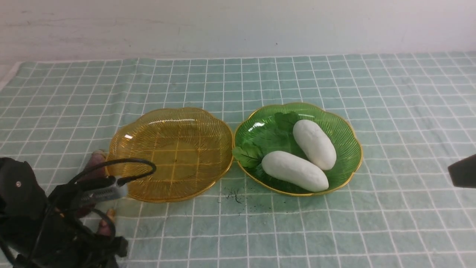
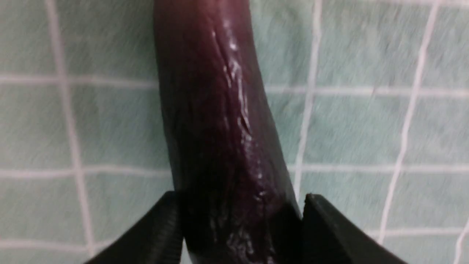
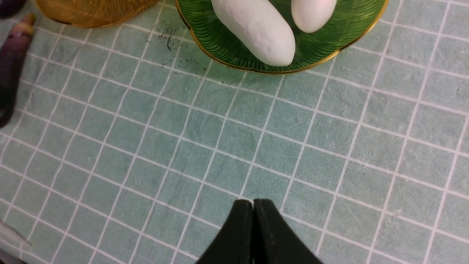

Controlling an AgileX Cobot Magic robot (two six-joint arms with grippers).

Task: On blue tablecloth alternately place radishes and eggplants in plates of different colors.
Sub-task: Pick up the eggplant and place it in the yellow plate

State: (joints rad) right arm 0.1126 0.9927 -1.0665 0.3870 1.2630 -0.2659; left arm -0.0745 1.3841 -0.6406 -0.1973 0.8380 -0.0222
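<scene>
Radishes (image 1: 314, 144), two, white and oblong, side by side in the green plate (image 1: 347, 128), leafy tops (image 1: 247, 154) turned toward the amber plate (image 1: 122, 145), one leaf hanging over the rim between the two plates. Green plate just right of the amber plate, rims all but touching. Amber plate flat on the blue tablecloth (image 1: 372, 85), white grid lines visible through its ribbed floor. Eggplant (image 2: 220, 121), glossy dark purple, off the amber plate's left side, caught between the black fingers (image 2: 161, 234) of the left gripper (image 2: 242, 205), one finger pressed to each flank, blurred cloth behind. From the front, left arm (image 1: 33, 212) low at the amber plate's near-left, covering that grip, its black cable (image 1: 130, 160) arching over the plate's near-left rim. A purple tip (image 1: 96, 158) peeking out just beside that rim and a brownish stem tip (image 1: 109, 214) farther toward the camera, no telling whether either is part of the held eggplant. Right gripper (image 3: 253, 203) well right of the amber plate, beyond the green plate, over the cloth, fingers pressed flat together. Scatter of dark specks (image 1: 234, 195) on the cloth just off the amber plate's near-right rim.
</scene>
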